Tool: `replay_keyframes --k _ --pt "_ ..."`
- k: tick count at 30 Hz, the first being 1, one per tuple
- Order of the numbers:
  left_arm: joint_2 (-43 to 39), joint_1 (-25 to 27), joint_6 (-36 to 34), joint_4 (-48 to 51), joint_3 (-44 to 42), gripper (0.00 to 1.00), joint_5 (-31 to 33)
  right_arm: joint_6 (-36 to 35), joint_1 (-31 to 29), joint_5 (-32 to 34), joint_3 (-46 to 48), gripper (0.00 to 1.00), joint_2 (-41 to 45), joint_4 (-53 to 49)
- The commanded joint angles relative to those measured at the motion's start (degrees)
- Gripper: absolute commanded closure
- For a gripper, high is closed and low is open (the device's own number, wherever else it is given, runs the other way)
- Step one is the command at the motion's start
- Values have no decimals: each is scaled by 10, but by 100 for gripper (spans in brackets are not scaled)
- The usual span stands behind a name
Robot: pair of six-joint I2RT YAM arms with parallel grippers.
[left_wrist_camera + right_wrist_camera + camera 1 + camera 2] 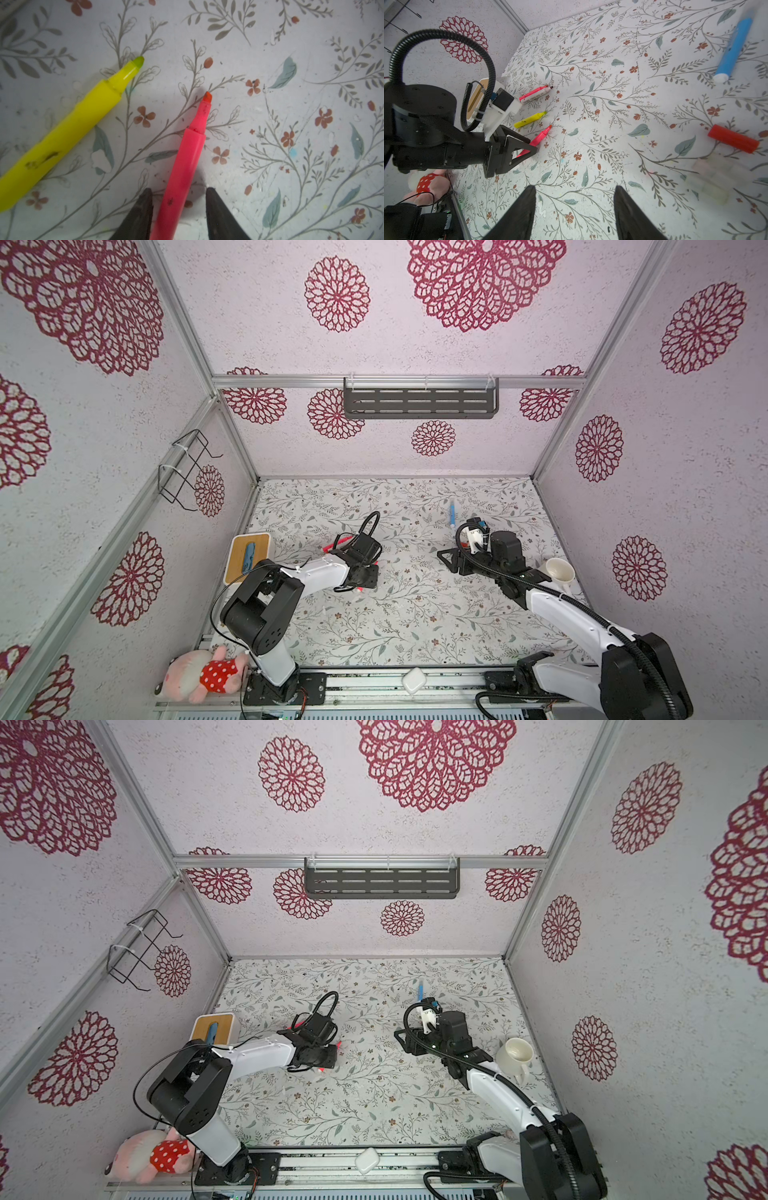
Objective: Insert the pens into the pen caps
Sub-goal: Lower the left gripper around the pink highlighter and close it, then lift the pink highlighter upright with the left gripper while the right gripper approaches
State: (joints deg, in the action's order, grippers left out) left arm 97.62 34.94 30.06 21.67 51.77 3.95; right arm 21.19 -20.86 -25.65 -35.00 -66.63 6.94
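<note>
Left hand (178,189) straddles the pink pen (187,158) on the bench (291,62); right hand (575,187) spread and empty
In both top views the blue pen (452,512) (420,990) lies at the bench's far side, long axis running near to far, while the left arm (320,572) covers most of the other pens. Left wrist view: the pink pen's bare tip points away from the hand, its barrel between jaws that stand apart with a gap each side, its rear end cut off; the yellow pen (72,128) lies beside it, pointing roughly the same way. Right wrist view: the red cap (733,138) lies on its side near blurred pale caps (716,176)
</note>
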Motion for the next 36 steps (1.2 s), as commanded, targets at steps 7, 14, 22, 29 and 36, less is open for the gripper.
replay_keyframes --k 7,14,22,29,36 --pt "5 16 -5 32 -13 73 -7 6 -3 9 -1 39 14 4" --pt "20 21 -18 12 -15 85 -22 11 -3 11 2 39 17 5" --pt "-69 52 -14 -132 -76 83 -76 51 -4 -45 27 38 -9 75" --pt "-124 61 37 -307 -144 80 -128 139 -44 -133 53 37 -81 244" --pt "-114 80 56 -372 -151 80 -156 230 -84 -155 51 38 -170 411"
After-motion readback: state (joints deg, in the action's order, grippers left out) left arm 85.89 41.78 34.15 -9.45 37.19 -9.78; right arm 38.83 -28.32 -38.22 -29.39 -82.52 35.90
